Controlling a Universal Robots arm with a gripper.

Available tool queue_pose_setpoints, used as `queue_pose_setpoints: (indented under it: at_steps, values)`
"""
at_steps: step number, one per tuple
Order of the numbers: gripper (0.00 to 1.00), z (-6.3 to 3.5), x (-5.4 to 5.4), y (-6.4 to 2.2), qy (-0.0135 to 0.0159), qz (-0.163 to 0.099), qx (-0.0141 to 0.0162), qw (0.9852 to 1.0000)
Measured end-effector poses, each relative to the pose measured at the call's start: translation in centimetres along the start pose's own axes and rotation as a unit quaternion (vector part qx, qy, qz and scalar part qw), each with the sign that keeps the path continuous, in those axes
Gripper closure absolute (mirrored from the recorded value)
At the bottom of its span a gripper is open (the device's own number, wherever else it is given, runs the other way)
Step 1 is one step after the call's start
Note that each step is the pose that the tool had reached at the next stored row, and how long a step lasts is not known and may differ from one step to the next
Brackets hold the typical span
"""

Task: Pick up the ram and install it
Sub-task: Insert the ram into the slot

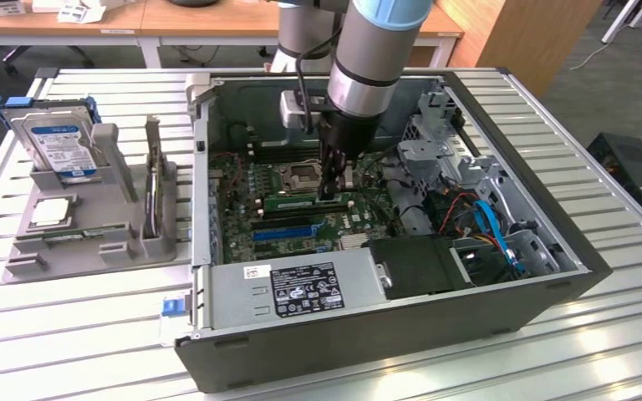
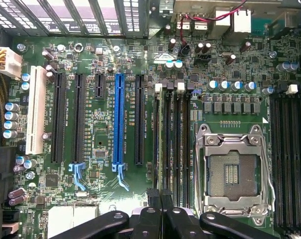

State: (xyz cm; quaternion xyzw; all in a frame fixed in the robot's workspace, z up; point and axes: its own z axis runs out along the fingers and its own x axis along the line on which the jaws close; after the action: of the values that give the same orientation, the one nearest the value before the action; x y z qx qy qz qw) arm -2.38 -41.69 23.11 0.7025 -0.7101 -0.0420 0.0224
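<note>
The gripper (image 1: pixel 331 194) reaches into an open computer case (image 1: pixel 544 276) on the bench (image 1: pixel 87 334), fingers closed on the ram (image 1: pixel 298 201), which stands edge-on in a motherboard slot beside the empty processor socket (image 2: pixel 232 172).

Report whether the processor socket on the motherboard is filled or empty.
Empty: the processor socket shows its bare grid of contacts in the wrist view, with no chip seated in it.

This is looking like a robotics lab: an opened computer case (image 1: pixel 354 355) is lying on a slatted metal tabletop (image 1: pixel 76 334), with wooden desks (image 1: pixel 187 21) standing at twelve o'clock.
</note>
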Motion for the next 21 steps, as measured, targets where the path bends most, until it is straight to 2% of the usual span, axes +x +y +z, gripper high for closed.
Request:
queue_pose_setpoints:
  at_steps: [21]
  values:
    - [0.89, 0.01, 0.0, 0.0, 0.0003, -0.003, -0.0001, 1.0]
